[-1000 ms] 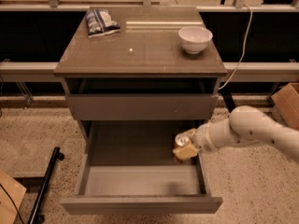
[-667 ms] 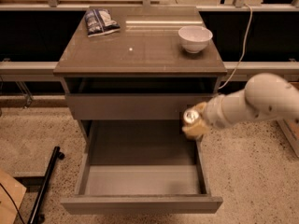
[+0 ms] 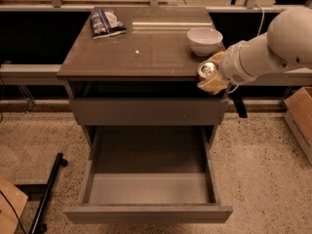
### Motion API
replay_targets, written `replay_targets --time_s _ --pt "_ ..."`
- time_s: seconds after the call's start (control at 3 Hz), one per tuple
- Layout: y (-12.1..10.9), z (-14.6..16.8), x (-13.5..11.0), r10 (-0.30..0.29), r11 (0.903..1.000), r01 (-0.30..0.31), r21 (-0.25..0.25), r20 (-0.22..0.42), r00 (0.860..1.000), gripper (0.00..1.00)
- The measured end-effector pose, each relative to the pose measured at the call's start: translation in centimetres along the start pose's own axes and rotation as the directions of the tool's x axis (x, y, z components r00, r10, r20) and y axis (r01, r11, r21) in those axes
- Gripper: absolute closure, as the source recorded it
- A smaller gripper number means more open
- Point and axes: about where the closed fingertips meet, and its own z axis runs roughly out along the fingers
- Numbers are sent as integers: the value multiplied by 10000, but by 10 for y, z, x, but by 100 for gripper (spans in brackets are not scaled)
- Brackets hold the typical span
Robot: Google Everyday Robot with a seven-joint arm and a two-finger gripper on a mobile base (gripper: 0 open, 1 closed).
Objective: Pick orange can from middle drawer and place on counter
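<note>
The orange can [image 3: 208, 71] shows its shiny silver top and is held in my gripper [image 3: 213, 76], which is shut on it at the counter's front right edge, about level with the slab. The counter [image 3: 141, 52] is the brown glossy top of the cabinet. The middle drawer [image 3: 148, 188] is pulled fully open below, and its grey floor holds nothing. My white arm reaches in from the right.
A white bowl [image 3: 204, 40] stands at the counter's right, just behind the can. A blue snack bag [image 3: 106, 22] lies at the back left. A cardboard box [image 3: 300, 116] is on the floor to the right. A black pole [image 3: 48, 194] lies at the left.
The gripper has lifted the can out of the open drawer, up past the upper drawer front to the counter's front right edge.
</note>
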Motion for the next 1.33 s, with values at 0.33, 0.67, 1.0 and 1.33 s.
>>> replay_targets --time_s 0.33,0.67,1.0,1.33 --pt "0 0 0 0 10000 0 0 0 10000 100" --pt "-14 -3 1 69 9988 -63 491 -136 9999 100" --pt "-33 -6 -3 74 9958 -90 910 177 9998 100" --pt "-46 -2 -15 175 9954 -261 921 933 9955 100"
